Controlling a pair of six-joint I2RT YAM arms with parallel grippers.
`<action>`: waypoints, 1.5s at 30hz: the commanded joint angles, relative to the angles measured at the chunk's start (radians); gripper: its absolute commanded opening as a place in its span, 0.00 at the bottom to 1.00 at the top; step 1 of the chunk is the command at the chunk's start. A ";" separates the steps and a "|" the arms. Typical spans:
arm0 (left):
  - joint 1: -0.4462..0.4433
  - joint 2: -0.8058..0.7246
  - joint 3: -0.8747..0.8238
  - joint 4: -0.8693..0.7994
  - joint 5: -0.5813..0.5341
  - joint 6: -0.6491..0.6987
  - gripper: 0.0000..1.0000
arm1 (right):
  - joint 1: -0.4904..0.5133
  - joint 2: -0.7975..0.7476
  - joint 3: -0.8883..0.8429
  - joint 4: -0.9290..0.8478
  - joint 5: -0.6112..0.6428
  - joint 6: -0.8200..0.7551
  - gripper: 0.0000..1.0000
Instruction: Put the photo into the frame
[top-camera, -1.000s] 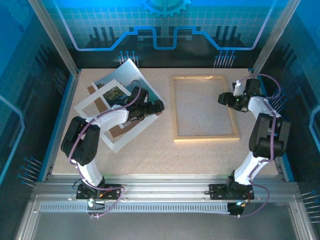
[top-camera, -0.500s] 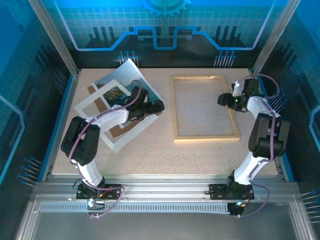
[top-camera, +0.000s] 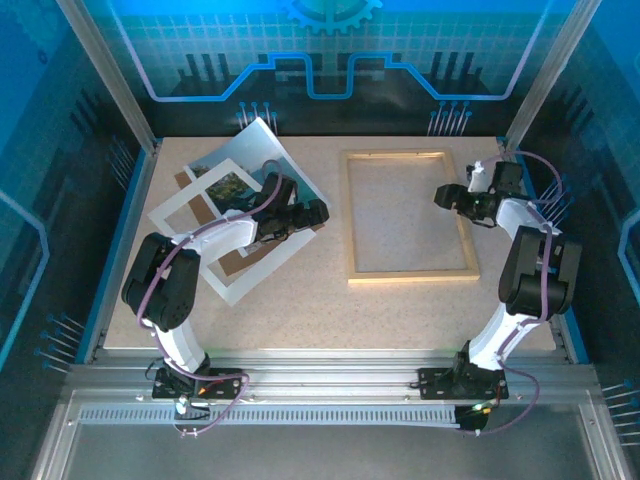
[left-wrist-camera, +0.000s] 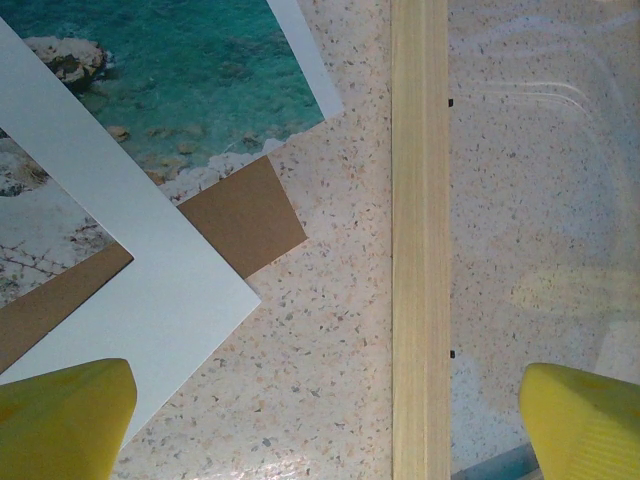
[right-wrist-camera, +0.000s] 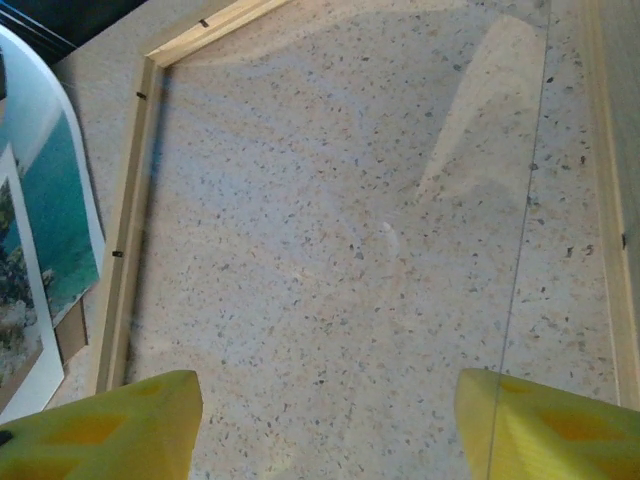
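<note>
1. Photo (top-camera: 268, 150) position: it is seen at the far left of the table (top-camera: 300, 300), skewed, its long axis running diagonally. It is partly covered by a white mat (top-camera: 185, 205), with a brown backing board (left-wrist-camera: 245, 225) beneath.
2. The frame (top-camera: 352, 215) is laid flat right of centre, its long axis pointing away from the arm bases, and no print is seen in it.
3. The left gripper (top-camera: 318, 212) is held spread wide over the gap between the stack's corner and the frame's left rail. The photo lies just to its far left, so this arm is judged the nearer.
4. The right gripper (top-camera: 443, 195) is held over the frame's far right part, fingers apart, nothing pinched.
5. The print is glossy and thin, the mat stiff card, the rails pale smooth wood. A clear pane is suggested by reflections.
</note>
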 joint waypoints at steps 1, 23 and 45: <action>-0.009 0.017 0.010 0.004 0.016 0.019 0.99 | -0.014 -0.032 -0.017 0.061 -0.064 0.018 0.69; -0.008 0.035 0.021 -0.002 0.008 0.026 0.99 | -0.042 0.173 0.149 0.031 -0.143 -0.001 0.66; -0.009 0.109 0.066 -0.007 -0.020 0.027 0.99 | -0.079 0.271 0.214 0.052 -0.167 0.011 0.62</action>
